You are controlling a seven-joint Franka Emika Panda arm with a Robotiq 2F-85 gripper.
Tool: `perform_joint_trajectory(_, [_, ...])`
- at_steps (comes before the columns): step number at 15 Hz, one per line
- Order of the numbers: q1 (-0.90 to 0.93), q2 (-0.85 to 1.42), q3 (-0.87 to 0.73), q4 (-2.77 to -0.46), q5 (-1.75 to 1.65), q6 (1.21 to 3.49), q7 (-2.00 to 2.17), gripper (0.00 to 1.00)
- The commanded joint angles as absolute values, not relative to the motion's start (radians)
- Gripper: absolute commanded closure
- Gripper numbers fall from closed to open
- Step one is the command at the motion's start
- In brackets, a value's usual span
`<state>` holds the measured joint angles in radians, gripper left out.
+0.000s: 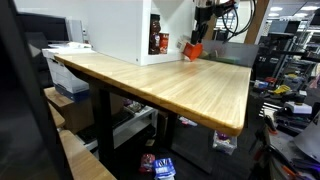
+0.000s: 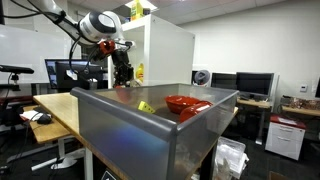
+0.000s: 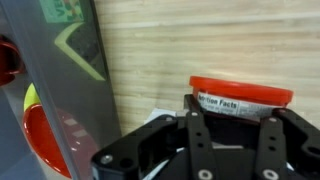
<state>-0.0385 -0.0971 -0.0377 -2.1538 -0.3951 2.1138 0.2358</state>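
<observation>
In the wrist view my gripper (image 3: 233, 112) is shut on a small tub with an orange-red lid (image 3: 241, 92) and a white "Nutrition Facts" label, its black fingers (image 3: 196, 120) on either side of it. The tub hangs above the light wooden table (image 3: 200, 40). In an exterior view the gripper (image 1: 198, 40) holds the orange tub (image 1: 192, 50) just over the table's far end. In an exterior view the gripper (image 2: 122, 72) hangs behind a grey bin (image 2: 150, 130).
In the wrist view the grey bin's wall (image 3: 70, 60) stands left of the gripper. The bin holds a red bowl (image 2: 187, 104) and a yellow item (image 2: 146, 106). A white panel (image 1: 120, 30) rises at the table's back. Desks, monitors and clutter surround the table (image 1: 170, 85).
</observation>
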Motion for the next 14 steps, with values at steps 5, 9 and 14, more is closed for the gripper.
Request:
perform_joint_trajectory(5, [-0.037, -0.114, -0.029, -2.164, -0.377, 1.976, 0.108, 1.0])
perform_joint_trajectory(9, [-0.031, -0.118, -0.026, -2.167, -0.372, 1.899, 0.029, 1.0])
perform_joint_trajectory(14, [-0.026, -0.119, -0.019, -2.158, -0.378, 1.802, -0.073, 1.0])
